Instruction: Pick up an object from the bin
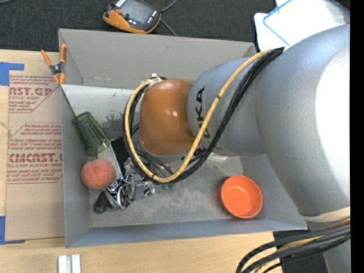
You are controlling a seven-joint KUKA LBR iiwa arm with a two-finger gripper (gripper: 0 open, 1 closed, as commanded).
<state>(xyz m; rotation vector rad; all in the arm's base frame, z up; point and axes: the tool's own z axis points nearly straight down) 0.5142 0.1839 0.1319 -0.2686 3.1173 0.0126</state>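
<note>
Several loose things sit along the view's left side of the grey bin (170,232). The arm (284,107) is reaching in from the right, big and silver, covering much of the bin's right half. Its orange cover (165,118) hangs over the middle of the floor, with yellow and black cables (170,178) looping round it.

Below that cover the wrist end drops in at a small heap left of centre. The jaws are hidden under the cover, so wide or narrow, I cannot tell, nor whether anything is between them.

Nearest to that spot is a black-and-white patterned piece (120,191), crumpled-looking, lying on the floor just below and left of the cover. A flat black piece (119,149) lies just above it, partly tucked under the cables. At the patterned piece's lower left, a small black thing (101,203) points toward the bin's lower left corner.

Just left of the heap, a pinkish-red ball (98,174), peach-like, rests near the left wall. Above it a dark green bottle-shaped thing (91,132) lies on its side, slanted, close to that same wall.

Well apart from all of that, at the lower right, an orange bowl (242,196) sits open side up on the floor, just beside the arm.
</note>
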